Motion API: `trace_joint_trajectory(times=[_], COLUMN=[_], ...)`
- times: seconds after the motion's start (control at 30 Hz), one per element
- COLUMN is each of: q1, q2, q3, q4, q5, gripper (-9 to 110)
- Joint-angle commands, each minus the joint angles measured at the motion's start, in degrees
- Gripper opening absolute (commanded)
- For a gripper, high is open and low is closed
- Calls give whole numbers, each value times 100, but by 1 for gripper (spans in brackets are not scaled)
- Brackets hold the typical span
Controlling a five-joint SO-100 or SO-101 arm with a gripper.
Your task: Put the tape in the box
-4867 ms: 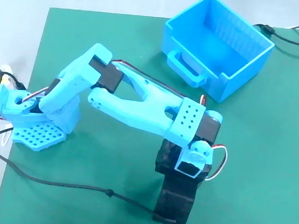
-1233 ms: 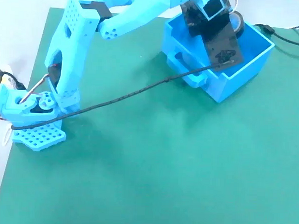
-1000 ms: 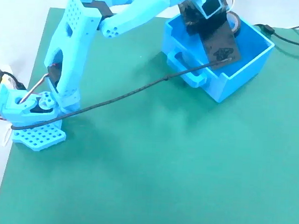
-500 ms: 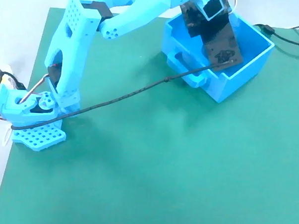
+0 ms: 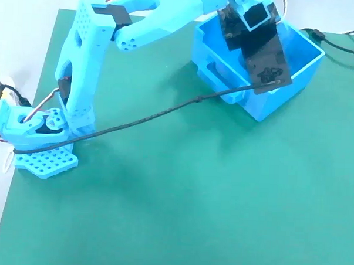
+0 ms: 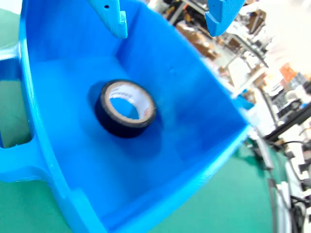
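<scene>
Wrist view shows the tape (image 6: pixel 125 108) lying in the box (image 6: pixel 194 97); our gripper (image 6: pixel 167 22) (jaws wide, empty) should lift straight toward 12 o'clock, clearing the walls.

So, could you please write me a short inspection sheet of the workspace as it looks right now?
Surface: green mat, bare around the arm.
Job's things: black tape lies flat on the floor of the blue box.
Clutter: nothing seen.
End effector: open, empty, above the box.
Cables: black cable runs from the arm's base to the gripper's camera mount; more cables at the mat's right edge.
Surroundings: blurred shelving behind the box in the wrist view.
</scene>
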Motion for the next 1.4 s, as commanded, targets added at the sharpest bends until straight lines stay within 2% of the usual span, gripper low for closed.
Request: trace_joint_trajectory(times=[0.0,0.67,0.87,1.1,1.37], q1=[149,1389,2109,2681,2874], q2=[800,3858,4553,6029,8376], q3=[-475,-387,-281,1389,4500], q4=[264,2566,3199,3085,1916], q5=[-53,-642,-642,-650,-791], gripper=[23,23,23,23,23])
